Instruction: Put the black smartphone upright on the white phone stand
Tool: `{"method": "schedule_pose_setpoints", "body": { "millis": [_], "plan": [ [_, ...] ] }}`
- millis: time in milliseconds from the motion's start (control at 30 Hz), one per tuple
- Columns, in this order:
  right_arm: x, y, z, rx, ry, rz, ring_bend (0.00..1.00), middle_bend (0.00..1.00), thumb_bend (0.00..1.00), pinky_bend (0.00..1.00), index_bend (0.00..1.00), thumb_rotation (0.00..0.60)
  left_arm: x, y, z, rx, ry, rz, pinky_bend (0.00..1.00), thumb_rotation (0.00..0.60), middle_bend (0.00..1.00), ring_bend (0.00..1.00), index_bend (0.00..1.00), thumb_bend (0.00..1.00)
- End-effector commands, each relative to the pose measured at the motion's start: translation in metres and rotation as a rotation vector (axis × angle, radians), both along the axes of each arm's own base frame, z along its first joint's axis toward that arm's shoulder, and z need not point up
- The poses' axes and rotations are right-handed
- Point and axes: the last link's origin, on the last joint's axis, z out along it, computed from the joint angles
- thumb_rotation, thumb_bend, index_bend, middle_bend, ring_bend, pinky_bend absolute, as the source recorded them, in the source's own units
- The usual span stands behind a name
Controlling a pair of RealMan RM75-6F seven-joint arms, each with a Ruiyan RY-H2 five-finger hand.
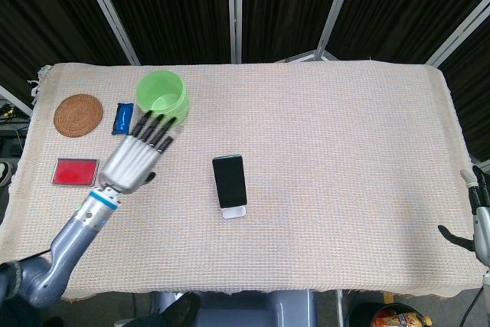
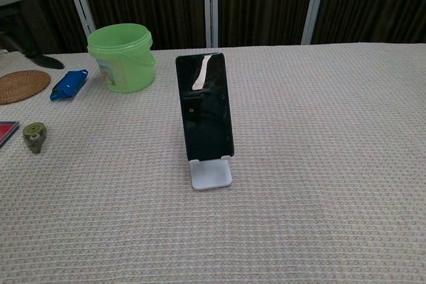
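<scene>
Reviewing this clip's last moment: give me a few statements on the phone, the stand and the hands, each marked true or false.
1. The black smartphone stands upright on the white phone stand. True.
2. The left hand grips the phone. False: it is apart from the phone, fingers spread, holding nothing.
3. The green bucket lies tipped on its side. False: it stands upright.
4. The right hand is at the table's far right edge, away from the phone. True.
5. The red box sits right of the phone. False: it is on the left.

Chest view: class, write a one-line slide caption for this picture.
Black smartphone stands upright on the white phone stand, with a green bucket behind on the cloth-covered table.
</scene>
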Motion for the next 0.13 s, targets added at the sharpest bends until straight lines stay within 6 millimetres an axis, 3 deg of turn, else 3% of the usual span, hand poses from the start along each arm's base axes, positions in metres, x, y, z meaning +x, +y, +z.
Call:
{"method": "schedule_pose_setpoints", "body": {
  "millis": [33, 133],
  "plan": [
    [0.001, 0.0, -0.001, 0.001, 0.002, 0.002, 0.0, 0.0, 0.0, 0.0, 0.0, 0.6, -0.049, -0.034, 0.026, 0.061, -0.129, 0.194, 0.0, 0.6, 0.0, 0.0, 0.0, 0.0],
    [0.002, 0.0, -0.002, 0.003, 0.006, 0.005, 0.0, 0.0, 0.0, 0.0, 0.0, 0.6, -0.072, -0.057, 0.032, 0.089, -0.165, 0.254, 0.0, 0.6, 0.0, 0.0, 0.0, 0.0]
  ]
}}
